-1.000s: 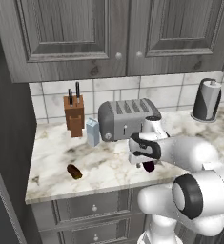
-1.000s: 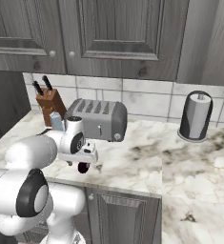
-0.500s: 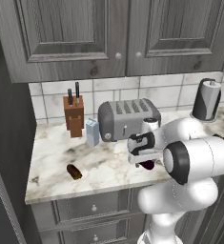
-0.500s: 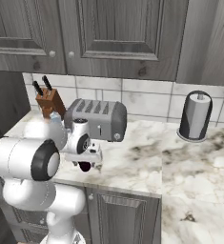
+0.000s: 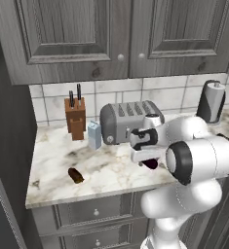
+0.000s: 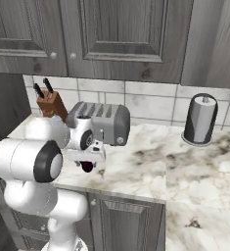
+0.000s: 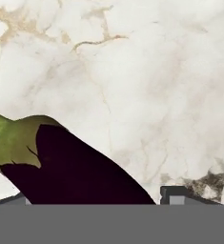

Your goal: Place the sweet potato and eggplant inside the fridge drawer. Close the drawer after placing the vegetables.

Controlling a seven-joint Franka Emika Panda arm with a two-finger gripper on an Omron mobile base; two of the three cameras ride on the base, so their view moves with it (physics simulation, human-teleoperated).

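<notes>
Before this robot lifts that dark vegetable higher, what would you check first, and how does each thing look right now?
1. Eggplant between the fingers: ok. In the hand view it lies across the gap of the claw just above the marble counter.
2. Claw closed firmly on it: ok. Both fingertips show, one on each side of the eggplant, and it is held off the counter.
3. Claw low enough: ok. In the left base view the claw sits down at the eggplant.
4. Room to lift past the toaster: ok, though it stands close behind the hand.
5. Sweet potato out of the way: ok. It lies apart, toward the counter's left end.
6. Fridge drawer open and ready: cannot tell.
</notes>
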